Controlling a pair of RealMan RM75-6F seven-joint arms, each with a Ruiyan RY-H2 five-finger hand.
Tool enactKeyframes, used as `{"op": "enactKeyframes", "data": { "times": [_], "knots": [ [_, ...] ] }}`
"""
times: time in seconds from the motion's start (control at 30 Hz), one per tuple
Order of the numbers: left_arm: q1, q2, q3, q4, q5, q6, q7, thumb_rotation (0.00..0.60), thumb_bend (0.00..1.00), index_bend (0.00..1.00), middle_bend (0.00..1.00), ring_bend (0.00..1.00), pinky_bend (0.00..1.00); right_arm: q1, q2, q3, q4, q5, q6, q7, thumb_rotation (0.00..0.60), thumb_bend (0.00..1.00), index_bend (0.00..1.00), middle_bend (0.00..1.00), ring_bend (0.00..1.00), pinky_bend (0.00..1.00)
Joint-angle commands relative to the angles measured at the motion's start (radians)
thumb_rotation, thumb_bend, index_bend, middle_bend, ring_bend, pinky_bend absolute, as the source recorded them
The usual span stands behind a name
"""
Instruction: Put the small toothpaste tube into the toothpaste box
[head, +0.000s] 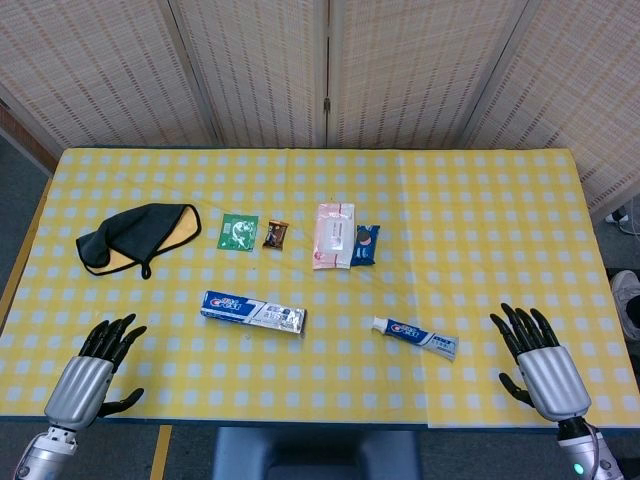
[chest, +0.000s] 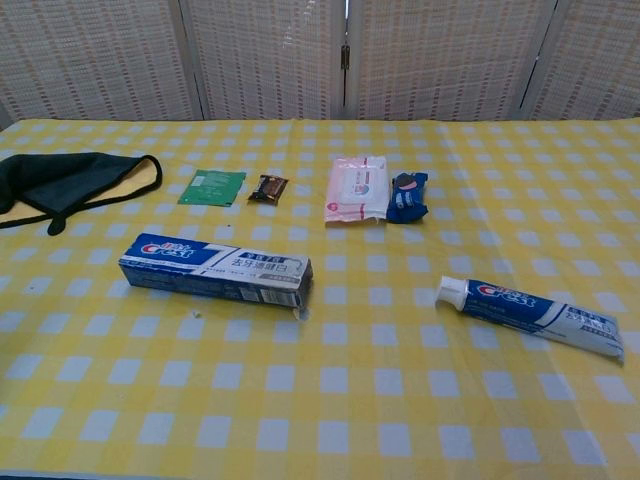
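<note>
The small toothpaste tube (head: 415, 337) (chest: 530, 316), blue and white with a white cap pointing left, lies flat right of centre near the front of the table. The toothpaste box (head: 253, 314) (chest: 215, 269), long and blue-white, lies left of centre, its right end flap open. My left hand (head: 97, 369) hovers at the front left corner, fingers spread, holding nothing, well left of the box. My right hand (head: 535, 362) hovers at the front right, fingers spread and empty, a short way right of the tube. Neither hand shows in the chest view.
On the yellow checked tablecloth (head: 470, 230) lie a black and yellow cloth (head: 135, 236) (chest: 70, 182), a green sachet (head: 238, 231) (chest: 212, 187), a brown snack packet (head: 275, 235) (chest: 268, 187), a pink wipes pack (head: 333, 235) (chest: 357, 188) and a blue biscuit packet (head: 366, 243) (chest: 407, 197). Folding screens stand behind.
</note>
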Motion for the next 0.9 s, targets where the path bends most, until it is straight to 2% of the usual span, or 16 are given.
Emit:
{"op": "enactKeyframes", "data": {
  "times": [0.03,0.13,0.3,0.5,0.6,0.73,0.9],
  "knots": [
    [0.001,-0.005,0.000,0.008,0.013,0.003,-0.018,0.600,0.25,0.15,0.06,0.00,0.00,0.000,-0.005,-0.001,-0.001,-0.001,-0.009,-0.008,0.600,0.31,0.00,0.00,0.00,0.00],
    [-0.004,-0.019,-0.004,0.026,0.045,0.009,-0.024,0.600,0.25,0.16,0.07,0.02,0.01,0.003,-0.004,0.001,-0.005,0.003,-0.023,-0.012,0.600,0.31,0.00,0.00,0.00,0.00],
    [-0.050,-0.070,-0.028,0.087,0.076,-0.023,-0.125,0.600,0.25,0.19,0.15,0.11,0.11,-0.002,-0.003,0.004,-0.005,0.001,-0.019,-0.010,0.600,0.31,0.00,0.00,0.00,0.00],
    [-0.215,-0.071,-0.078,0.127,0.033,-0.260,-0.243,0.600,0.25,0.28,0.17,0.13,0.12,0.014,-0.022,0.016,-0.013,0.018,-0.058,-0.038,0.600,0.31,0.00,0.00,0.00,0.00],
    [-0.285,-0.089,-0.112,0.168,-0.004,-0.351,-0.315,0.600,0.25,0.27,0.17,0.13,0.12,0.025,-0.039,0.028,-0.012,0.049,-0.090,-0.073,0.600,0.31,0.00,0.00,0.00,0.00],
    [-0.344,-0.152,-0.142,0.278,-0.017,-0.398,-0.325,0.600,0.25,0.27,0.16,0.10,0.12,0.035,-0.058,0.035,-0.011,0.082,-0.124,-0.100,0.600,0.31,0.00,0.00,0.00,0.00],
    [-0.399,-0.222,-0.164,0.365,-0.033,-0.436,-0.350,0.600,0.25,0.26,0.15,0.08,0.11,0.043,-0.064,0.042,-0.006,0.098,-0.142,-0.108,0.600,0.31,0.00,0.00,0.00,0.00]
  ]
}}
